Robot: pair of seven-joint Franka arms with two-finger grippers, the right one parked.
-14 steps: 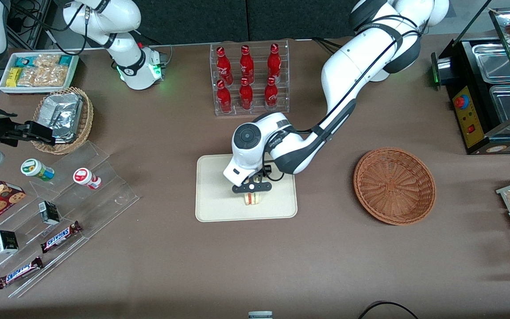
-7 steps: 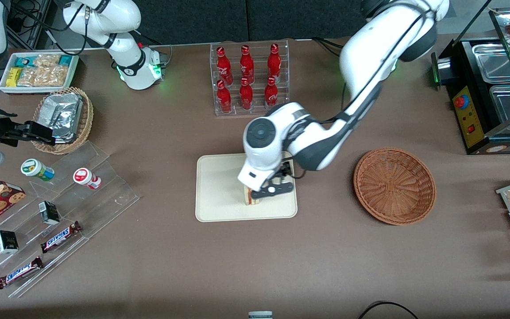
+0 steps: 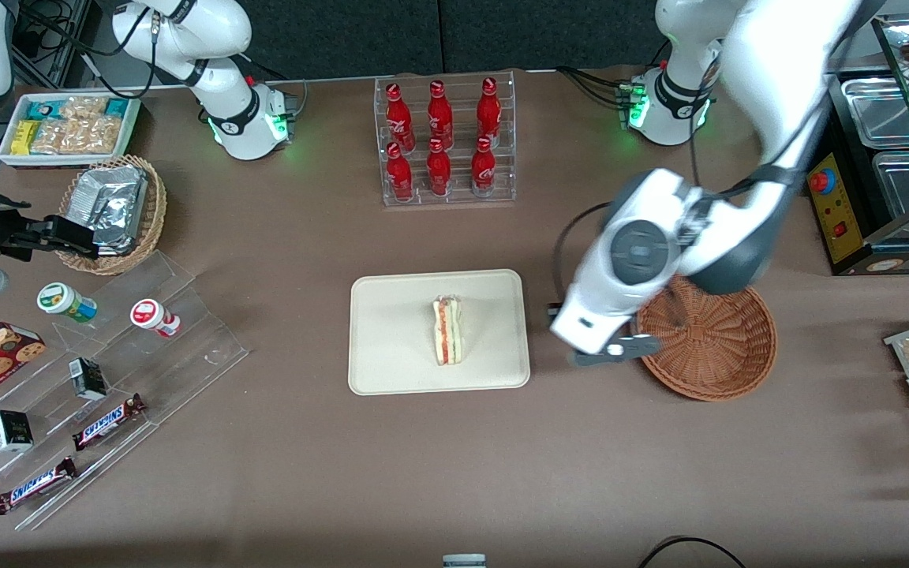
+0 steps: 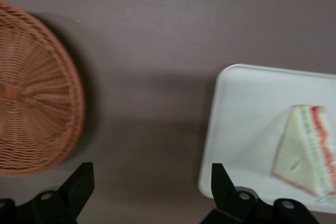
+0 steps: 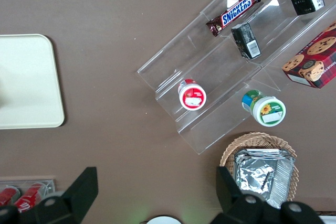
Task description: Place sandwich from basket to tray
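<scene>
The sandwich (image 3: 448,330), a white bread wedge with red and green filling, lies on the cream tray (image 3: 391,347) near its middle. It also shows in the left wrist view (image 4: 307,150) on the tray (image 4: 241,124). The reddish-brown wicker basket (image 3: 719,347) holds nothing and sits toward the working arm's end; it also shows in the left wrist view (image 4: 31,98). My left gripper (image 3: 612,353) hangs above the bare table between tray and basket, open and empty, as the left wrist view (image 4: 152,187) shows.
A clear rack of red bottles (image 3: 443,142) stands farther from the front camera than the tray. A tan basket of foil packets (image 3: 114,211), clear stepped shelves with snacks (image 3: 99,379) and a white snack box (image 3: 68,126) lie toward the parked arm's end. A black food warmer (image 3: 880,166) stands at the working arm's end.
My left gripper let go of the sandwich, which stays on the tray, and moved away from the tray toward the basket, rising as it went.
</scene>
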